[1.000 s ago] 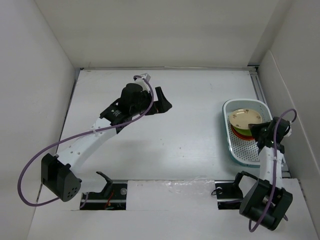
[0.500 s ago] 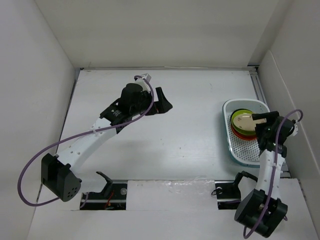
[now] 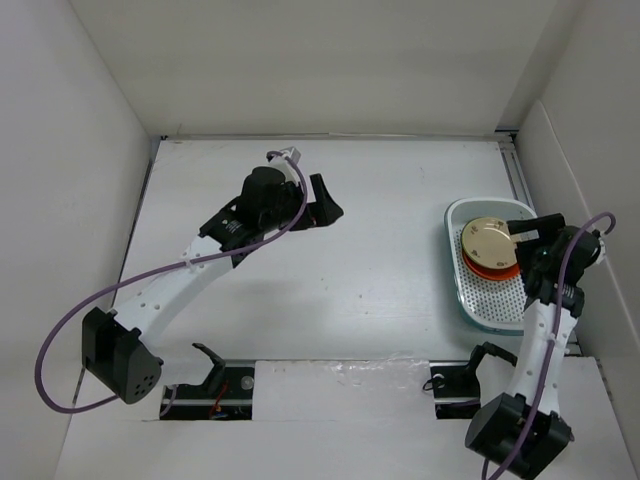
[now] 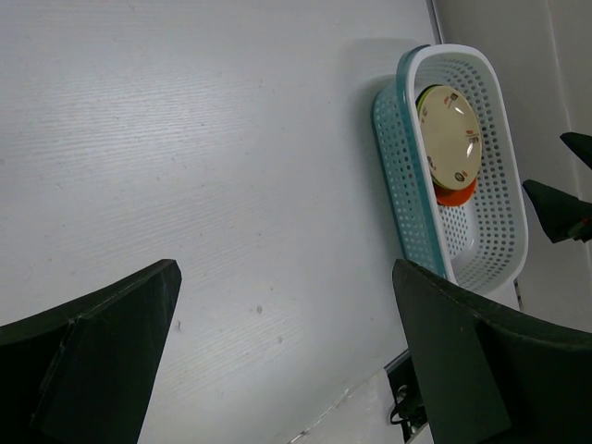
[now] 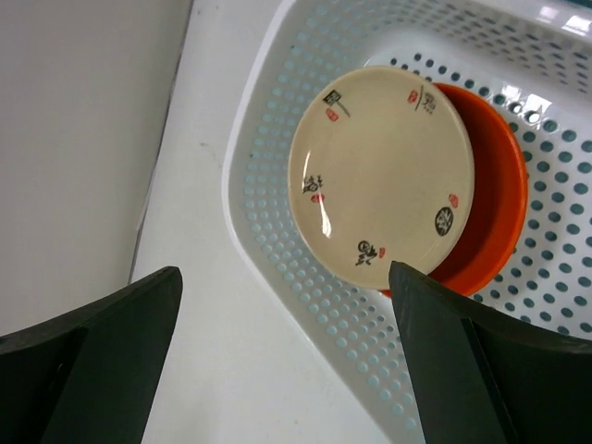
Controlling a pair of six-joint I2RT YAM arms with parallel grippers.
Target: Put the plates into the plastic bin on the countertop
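The plastic bin (image 3: 460, 290) stands at the right of the countertop (image 3: 380, 250). In it a beige plate (image 3: 487, 240) with small markings lies on top of a stack, and an orange plate (image 3: 495, 268) shows under it. The right wrist view has the beige plate (image 5: 379, 171), the orange plate (image 5: 495, 199) and the bin's rim (image 5: 250, 139). My right gripper (image 3: 522, 240) hangs open just right of the stack, holding nothing. My left gripper (image 3: 325, 205) is open over bare countertop at the back middle, far from the bin (image 4: 398, 176).
White walls close in the countertop on the left, back and right; the right wall runs close beside the bin. A metal rail (image 3: 520, 170) lies along the right edge. Two slots with cables (image 3: 215, 385) sit at the near edge by the arm bases.
My right gripper has opened and let go of the beige plate, which now lies flat on the stack and covers a green one. That gripper rose. The left arm is still.
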